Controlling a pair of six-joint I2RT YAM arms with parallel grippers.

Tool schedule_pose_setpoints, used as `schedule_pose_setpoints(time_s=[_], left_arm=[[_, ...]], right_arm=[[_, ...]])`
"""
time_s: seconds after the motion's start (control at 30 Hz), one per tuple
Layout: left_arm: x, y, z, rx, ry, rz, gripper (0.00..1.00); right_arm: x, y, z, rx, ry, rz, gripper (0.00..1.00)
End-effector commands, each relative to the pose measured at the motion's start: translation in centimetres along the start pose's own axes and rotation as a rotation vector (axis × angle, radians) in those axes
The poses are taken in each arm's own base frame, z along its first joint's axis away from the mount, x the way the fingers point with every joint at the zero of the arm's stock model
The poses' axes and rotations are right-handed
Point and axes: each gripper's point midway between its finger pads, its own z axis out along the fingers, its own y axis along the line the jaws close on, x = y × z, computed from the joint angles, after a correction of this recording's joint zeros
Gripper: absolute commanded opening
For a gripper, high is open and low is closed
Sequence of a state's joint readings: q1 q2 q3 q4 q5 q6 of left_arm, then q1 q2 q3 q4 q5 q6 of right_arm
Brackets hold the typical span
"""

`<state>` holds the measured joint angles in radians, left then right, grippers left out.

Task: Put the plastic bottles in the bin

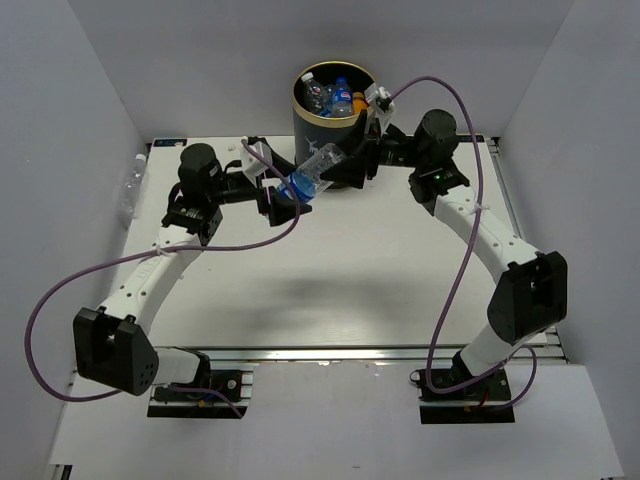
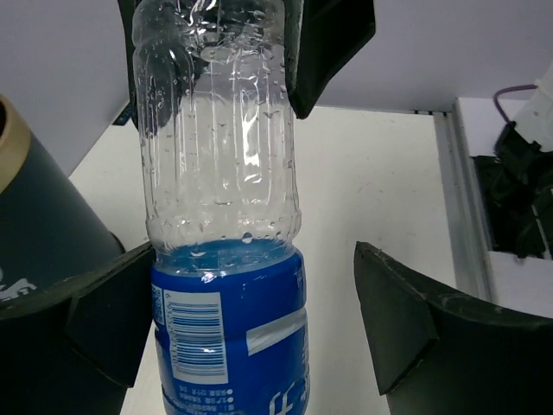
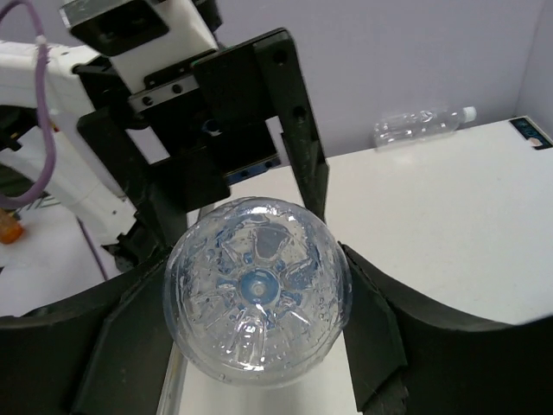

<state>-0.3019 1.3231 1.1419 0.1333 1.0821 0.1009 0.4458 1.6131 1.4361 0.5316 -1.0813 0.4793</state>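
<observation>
I see clear bottle (image 1: 316, 170) with blue label in air, just below bin (image 1: 312, 135), upper centre of frame. Right gripper (image 3: 259, 298) clamped on its base end. Left gripper (image 2: 255, 259) fingers apart, one touching label. Spare bottle (image 1: 130, 185) lies at left wall.

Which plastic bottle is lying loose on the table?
The clear bottle on its side at the table's left edge, by the wall. The blue-labelled bottle is held aloft; the others are inside the bin.
</observation>
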Motion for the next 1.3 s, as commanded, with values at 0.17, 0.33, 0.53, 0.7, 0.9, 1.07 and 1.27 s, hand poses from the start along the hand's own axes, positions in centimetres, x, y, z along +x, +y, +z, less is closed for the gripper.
schedule_pose_setpoints(time_s=[0.17, 0.33, 0.53, 0.7, 0.9, 1.07, 1.27], left_arm=[[-4.5, 4.6, -0.8, -0.261, -0.025, 0.065, 0.98], [-11.9, 11.1, -4.7, -0.595, -0.172, 0.069, 0.98], [-11.2, 19.3, -12.7, -0.911, -0.225, -0.083, 0.98], [-3.6, 23.9, -18.8, -1.282, -0.085, -0.206, 0.98], [5.9, 28.3, -28.3, -1.634, 0.139, -0.387, 0.98], [11.0, 30.1, -33.5, -1.778, 0.29, -0.407, 0.98], [15.0, 31.1, -38.0, -1.862, 0.407, -0.416, 0.98]], right_arm=[[-4.7, -6.2, -0.9, 0.39, -0.06, -0.139, 0.22], [-9.7, -10.3, -3.1, 0.603, -0.111, -0.208, 0.21], [-14.2, -18.1, -7.3, 1.019, -0.21, -0.315, 0.2], [-15.1, -23.8, -11.0, 1.316, -0.21, -0.442, 0.19], [-12.9, -27.8, -12.3, 1.432, -0.129, -0.53, 0.19], [-9.7, -30.0, -11.7, 1.426, -0.054, -0.506, 0.18], [-5.8, -31.0, -9.9, 1.343, 0.032, -0.46, 0.51]])
